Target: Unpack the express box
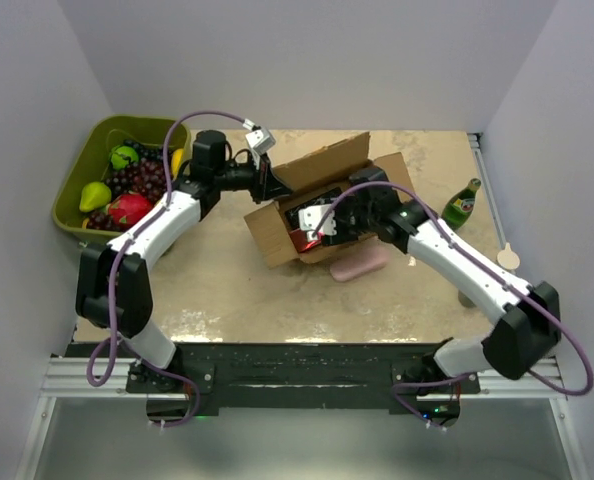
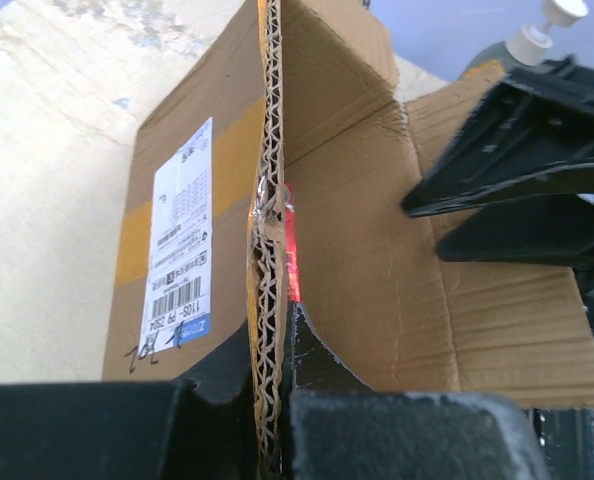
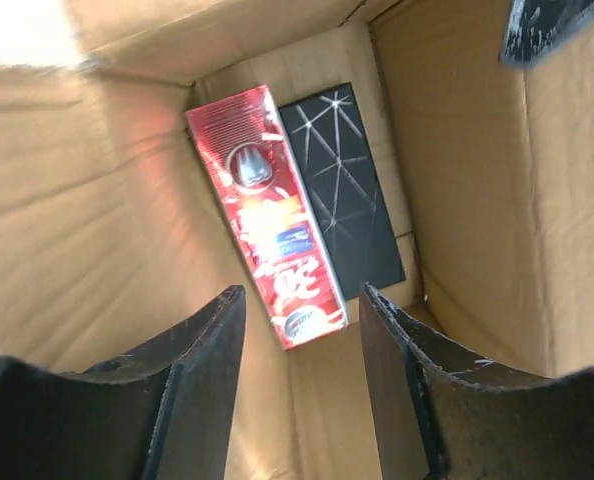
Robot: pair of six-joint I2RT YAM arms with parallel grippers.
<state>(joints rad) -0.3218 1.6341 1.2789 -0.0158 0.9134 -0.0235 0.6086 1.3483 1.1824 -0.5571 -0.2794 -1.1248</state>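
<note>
Cardboard carton, 1 item: the express box [image 1: 274, 238], mid-table between the 2 arms, flaps spread, seemingly tilted; white shipping label [image 2: 182, 240] on 1 outer side.

Left gripper [image 2: 267, 400]: pinched tight on the corrugated edge of 1 flap; we judge it is holding the mouth wide.

Right gripper [image 3: 302, 297]: reached into the box, jaws parted; nothing touches either finger, as far as we can tell.

Contents, 2 items seen: red packet [image 3: 267, 210] and black packet [image 3: 347, 190], side by side and touching on the box's far inner face; the red one lies in line with the parted jaws.

Beside the box: pink pouch [image 1: 358, 265], just beside its near wall; green bottle [image 1: 462, 203], well apart toward the right edge.

Step in hand, as we judge it: reaching in for the red packet.

Next move calls for going deeper, straddling the red packet across its narrow width and closing; then lifting it out without snagging a flap or dragging the black packet along.
</note>
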